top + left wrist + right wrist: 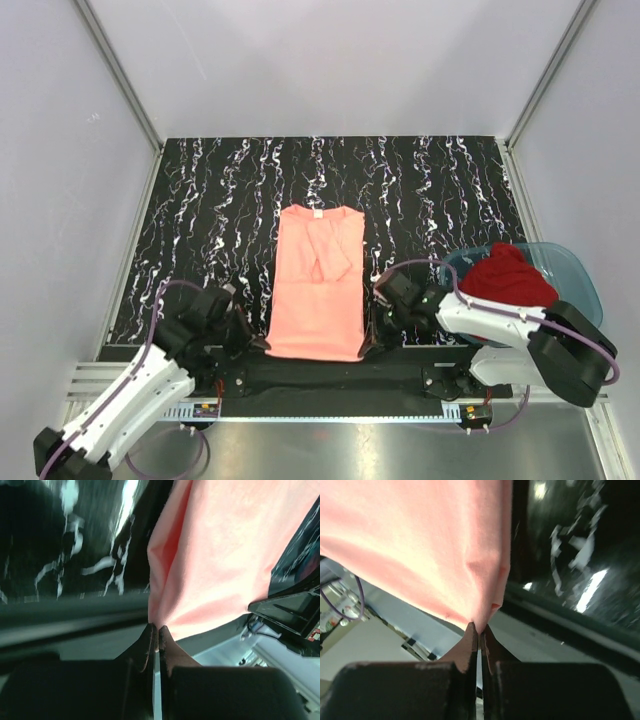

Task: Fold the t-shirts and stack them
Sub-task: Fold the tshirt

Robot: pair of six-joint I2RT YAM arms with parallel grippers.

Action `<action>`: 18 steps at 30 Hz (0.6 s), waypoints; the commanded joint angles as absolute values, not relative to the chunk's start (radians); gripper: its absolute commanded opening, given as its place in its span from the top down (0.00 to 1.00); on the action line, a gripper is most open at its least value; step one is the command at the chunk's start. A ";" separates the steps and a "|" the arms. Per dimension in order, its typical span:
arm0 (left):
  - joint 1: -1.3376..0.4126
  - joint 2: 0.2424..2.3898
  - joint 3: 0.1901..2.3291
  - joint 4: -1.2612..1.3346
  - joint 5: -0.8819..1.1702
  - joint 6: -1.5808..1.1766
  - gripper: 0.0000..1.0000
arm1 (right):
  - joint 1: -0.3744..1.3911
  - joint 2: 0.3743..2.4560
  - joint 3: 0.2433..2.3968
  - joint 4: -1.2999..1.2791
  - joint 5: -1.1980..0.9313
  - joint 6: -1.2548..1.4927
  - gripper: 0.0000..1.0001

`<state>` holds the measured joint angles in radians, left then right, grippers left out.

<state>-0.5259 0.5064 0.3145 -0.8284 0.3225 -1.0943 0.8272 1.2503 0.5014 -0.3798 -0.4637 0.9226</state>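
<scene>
The left pincer (156,630) was clamped on the near-left hem corner of the pink shirt (318,290), at the near edge of the counter (200,200). The shirt lay mid-counter, its long axis running near edge to far, collar away, straight ahead of both pincers. The right pincer (479,627) gripped the near-right hem corner, equally close. The way toward the collar looked unobstructed; the red shirt (505,275) sat in the basin (585,280) by the near-right corner.

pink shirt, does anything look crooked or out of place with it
Nothing serious. The pink shirt lies spread on the table, one folded-in sleeve crossing it at a slant. The left gripper and right gripper are shut on its near corners.
</scene>
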 commanded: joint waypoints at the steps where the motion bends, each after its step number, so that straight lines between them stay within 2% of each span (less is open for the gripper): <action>1: -0.577 0.389 0.302 -1.023 0.304 -1.227 1.00 | 0.920 1.162 0.473 -0.396 -0.394 1.119 1.00; 7: -0.588 0.357 0.348 -1.085 0.302 -1.227 1.00 | 1.005 1.141 0.514 -0.428 -0.364 1.190 1.00; 10: -0.591 0.469 0.457 -1.060 0.249 -1.161 1.00 | 1.002 1.140 0.601 -0.479 -0.327 1.180 1.00; 14: -0.589 0.681 0.709 -1.046 0.169 -1.011 1.00 | 0.947 1.173 0.702 -0.567 -0.347 1.112 1.00; 18: -0.588 0.872 0.857 -0.994 0.138 -0.940 1.00 | 0.819 1.206 0.807 -0.649 -0.394 1.013 1.00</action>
